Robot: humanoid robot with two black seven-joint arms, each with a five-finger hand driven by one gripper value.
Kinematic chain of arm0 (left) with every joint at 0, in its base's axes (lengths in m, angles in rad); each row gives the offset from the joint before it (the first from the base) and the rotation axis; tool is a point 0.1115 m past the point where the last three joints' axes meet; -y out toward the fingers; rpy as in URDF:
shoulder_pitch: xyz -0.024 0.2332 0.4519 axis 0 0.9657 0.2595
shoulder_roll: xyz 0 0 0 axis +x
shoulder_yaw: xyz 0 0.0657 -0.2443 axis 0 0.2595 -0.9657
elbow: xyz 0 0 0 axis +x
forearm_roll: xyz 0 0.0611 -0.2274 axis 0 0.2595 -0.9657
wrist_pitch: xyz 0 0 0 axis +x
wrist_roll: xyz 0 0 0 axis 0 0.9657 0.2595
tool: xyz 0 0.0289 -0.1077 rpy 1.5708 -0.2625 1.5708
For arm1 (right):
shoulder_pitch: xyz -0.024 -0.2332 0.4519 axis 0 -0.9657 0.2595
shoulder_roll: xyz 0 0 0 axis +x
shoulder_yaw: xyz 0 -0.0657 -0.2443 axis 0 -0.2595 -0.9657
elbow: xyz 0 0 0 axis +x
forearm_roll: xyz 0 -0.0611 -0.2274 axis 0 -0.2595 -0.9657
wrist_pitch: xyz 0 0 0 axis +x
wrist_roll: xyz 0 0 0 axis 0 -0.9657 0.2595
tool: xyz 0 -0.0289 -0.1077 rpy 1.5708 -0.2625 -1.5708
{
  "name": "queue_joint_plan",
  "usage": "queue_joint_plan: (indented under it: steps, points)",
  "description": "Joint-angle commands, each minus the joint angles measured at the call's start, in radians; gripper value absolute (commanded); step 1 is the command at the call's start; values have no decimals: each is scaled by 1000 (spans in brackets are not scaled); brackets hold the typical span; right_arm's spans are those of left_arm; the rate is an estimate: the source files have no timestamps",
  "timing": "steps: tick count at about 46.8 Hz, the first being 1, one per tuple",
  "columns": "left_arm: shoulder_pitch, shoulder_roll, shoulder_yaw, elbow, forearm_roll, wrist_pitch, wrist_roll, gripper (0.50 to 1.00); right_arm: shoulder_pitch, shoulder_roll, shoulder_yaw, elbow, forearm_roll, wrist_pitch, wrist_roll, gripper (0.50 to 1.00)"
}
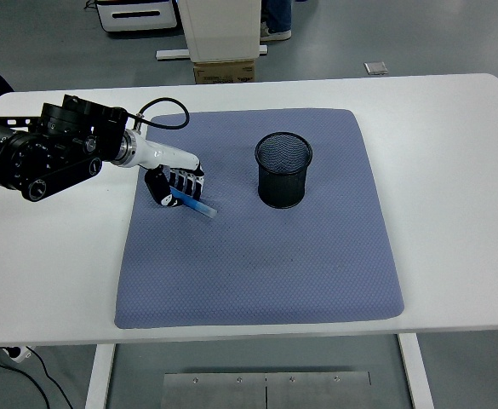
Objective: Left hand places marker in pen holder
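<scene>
A blue marker (194,204) is held in my left hand (175,188) at the left side of the blue-grey mat (257,256), its free end slanting down to the right just above the cloth. The fingers are curled around the marker's upper end. The black mesh pen holder (283,169) stands upright on the mat, well to the right of the hand. My left arm comes in from the left edge. The right arm does not show.
The mat covers the middle of the white table (453,170). A cardboard box (224,72) and a white stand sit on the floor beyond the far edge. A black cable (159,106) loops over my left wrist.
</scene>
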Motion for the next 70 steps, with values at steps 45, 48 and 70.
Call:
queue_joint_plan:
  steps: [45, 48, 70]
  points:
    - [-1, 0, -42, 11, 13, 45, -4, 500, 0, 0, 0, 0, 0, 0, -1, 1000]
    - [0, 0, -45, 12, 14, 51, -5, 500, 0, 0, 0, 0, 0, 0, -1, 1000]
    - [0, 0, -46, 14, -34, 57, -12, 500, 0, 0, 0, 0, 0, 0, -1, 1000]
